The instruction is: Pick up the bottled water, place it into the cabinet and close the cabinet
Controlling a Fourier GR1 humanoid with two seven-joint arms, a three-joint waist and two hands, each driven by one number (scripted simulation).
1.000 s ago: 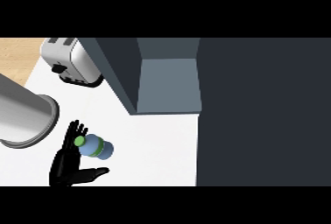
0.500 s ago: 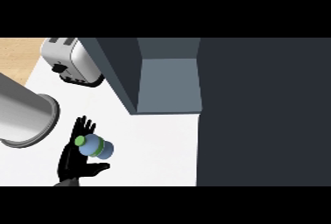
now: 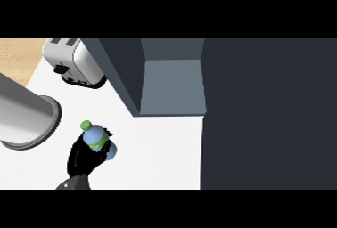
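Note:
The bottled water [image 3: 99, 140], pale blue with a green cap [image 3: 86, 125], leans up and to the left over the white counter [image 3: 158, 153] at the lower left. My left hand [image 3: 82, 159] comes in from the lower edge with its fingers curled round the bottle, hiding part of its left side. Up and to the right of the bottle the cabinet [image 3: 172, 87] stands open, showing a grey-blue inside. Its dark door [image 3: 270, 111] fills the right of the view. No right hand shows.
A silver toaster [image 3: 72, 60] stands at the back left of the counter, beside the cabinet's dark side wall [image 3: 125, 71]. A big grey cylinder [image 3: 23, 118] crosses the left edge, close to the bottle. Wooden floor [image 3: 20, 53] shows at the top left.
The hand was open beside the bottle; its fingers have now closed round it. The bottle has shifted slightly up, its cap now leaning up and left.

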